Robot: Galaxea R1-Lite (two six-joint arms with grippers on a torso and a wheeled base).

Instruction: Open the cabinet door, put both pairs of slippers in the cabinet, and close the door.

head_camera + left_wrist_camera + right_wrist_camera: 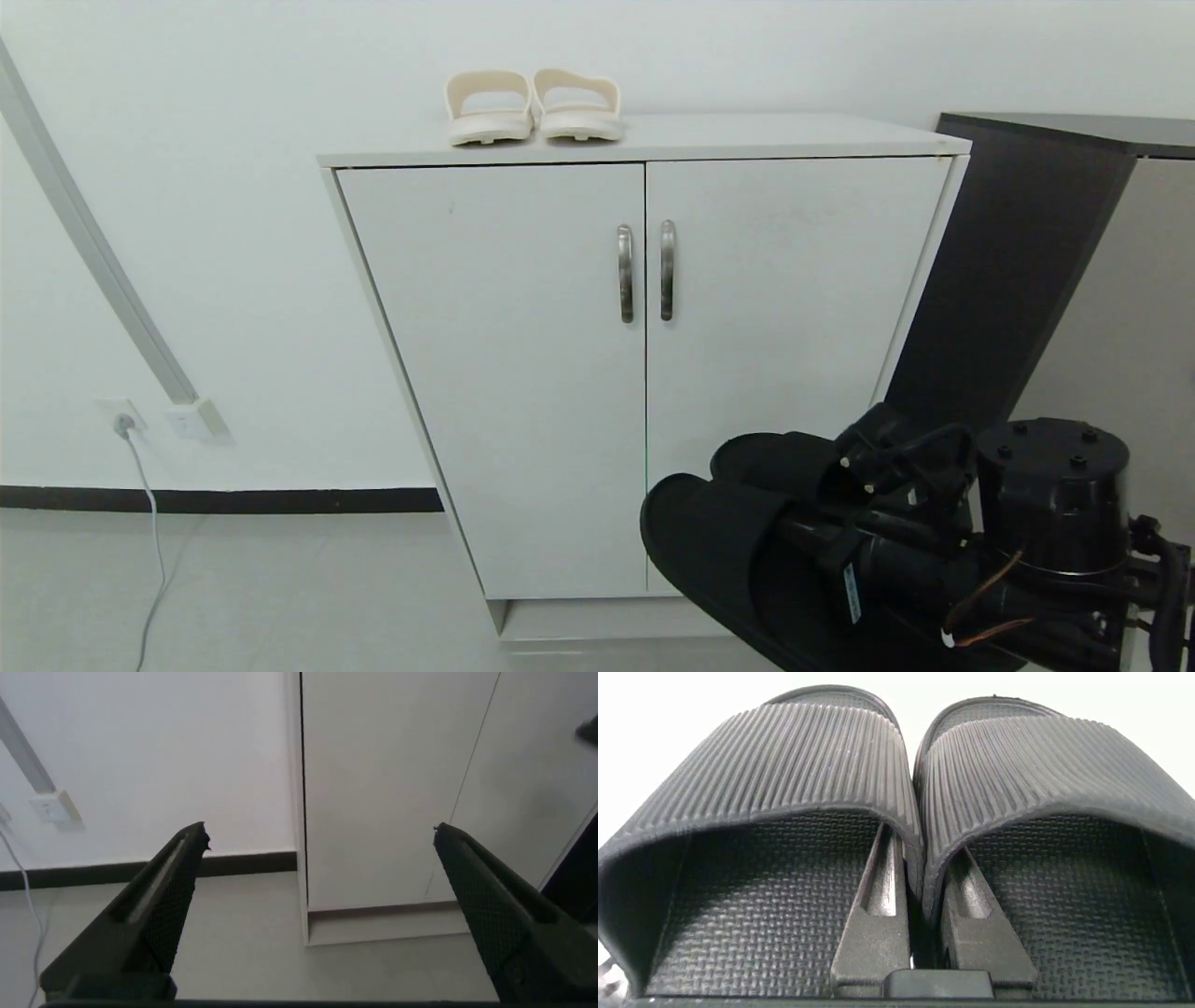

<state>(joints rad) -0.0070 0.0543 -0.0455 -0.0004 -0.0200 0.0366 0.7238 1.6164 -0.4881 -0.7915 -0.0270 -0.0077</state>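
A white two-door cabinet [523, 392] stands against the wall, both doors closed, with two metal handles [625, 273] side by side at the middle seam. A pair of cream slippers [532, 105] rests on its top. Low at the right, in front of the right door, my right gripper [840, 532] is shut on a pair of black slippers [728, 532]. In the right wrist view its fingers [878, 924] pinch the two inner side walls of the black slippers [813, 793] together. My left gripper [318, 845] is open and empty, well back from the cabinet, pointing toward its lower left part [306, 924].
A dark cabinet [1027, 271] stands right of the white one. On the left wall are a socket with a white cable [149, 523] and a slanting grey conduit [84, 233]. Open floor lies left of the cabinet.
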